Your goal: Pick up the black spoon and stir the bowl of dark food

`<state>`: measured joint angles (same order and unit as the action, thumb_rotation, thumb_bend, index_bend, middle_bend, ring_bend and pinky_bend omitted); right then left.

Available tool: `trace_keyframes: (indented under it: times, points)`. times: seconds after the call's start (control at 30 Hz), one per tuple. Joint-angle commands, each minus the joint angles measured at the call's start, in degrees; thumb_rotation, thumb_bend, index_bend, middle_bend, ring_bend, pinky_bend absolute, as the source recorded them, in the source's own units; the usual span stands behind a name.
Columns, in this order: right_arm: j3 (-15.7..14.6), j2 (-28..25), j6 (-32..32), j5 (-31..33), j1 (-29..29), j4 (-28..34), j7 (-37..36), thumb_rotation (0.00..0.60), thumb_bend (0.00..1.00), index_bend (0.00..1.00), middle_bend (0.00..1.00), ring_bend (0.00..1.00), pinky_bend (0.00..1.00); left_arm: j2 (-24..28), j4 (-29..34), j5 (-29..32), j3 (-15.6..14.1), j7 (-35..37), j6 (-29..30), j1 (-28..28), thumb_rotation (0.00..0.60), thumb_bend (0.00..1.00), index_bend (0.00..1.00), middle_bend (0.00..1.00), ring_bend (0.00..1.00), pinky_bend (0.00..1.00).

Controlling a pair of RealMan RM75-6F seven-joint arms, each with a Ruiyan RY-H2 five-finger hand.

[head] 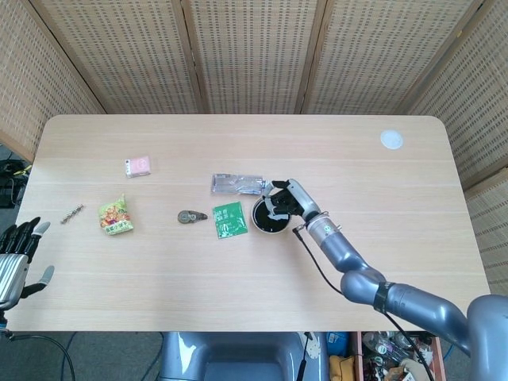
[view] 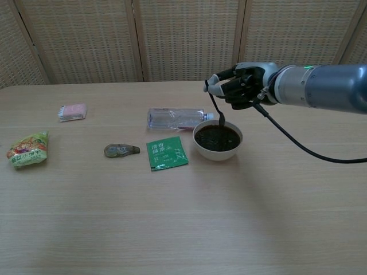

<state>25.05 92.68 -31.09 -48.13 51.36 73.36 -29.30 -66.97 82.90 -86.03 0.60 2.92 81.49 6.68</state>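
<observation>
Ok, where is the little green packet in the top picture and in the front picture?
Head view: the green packet lies left of the white bowl, a bit below the middle of the picture.
Chest view: the green packet lies left of the bowl, near the middle.
Shared landmark: the clear plastic bottle lying just behind it in both.

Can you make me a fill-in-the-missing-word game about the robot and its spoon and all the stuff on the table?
1. The right hand holds a black ____ over the bowl.
2. The food inside the bowl is ____ in colour.
3. The clear bottle is lying on its ____, just behind the bowl.
4. The flat packet beside the bowl is ____ in colour.

Missing words: spoon; dark; side; green
</observation>
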Motion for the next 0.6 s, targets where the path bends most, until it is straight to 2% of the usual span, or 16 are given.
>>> trace_keyframes:
  times: [0.03,0.6]
  points:
    - [-0.53,1.91,0.42,1.14,1.41,-2.1,1.3,0.6,0.74,0.68,0.95,0.97,1.0,0.02,-0.07,0.11,-0.07,0.01,-0.08,-0.08,0.6,0.39,0.0,0.0,0.0,0.0]
    - [-2.09,8.2,0.43,3.32,4.73,-10.43,7.33,0.6,0.74,0.69,0.95,0.97,1.0,-0.06,-0.79,0.42,-0.26,0.76,0.23,-0.74,0.6,0.39,0.0,0.0,0.0,0.0]
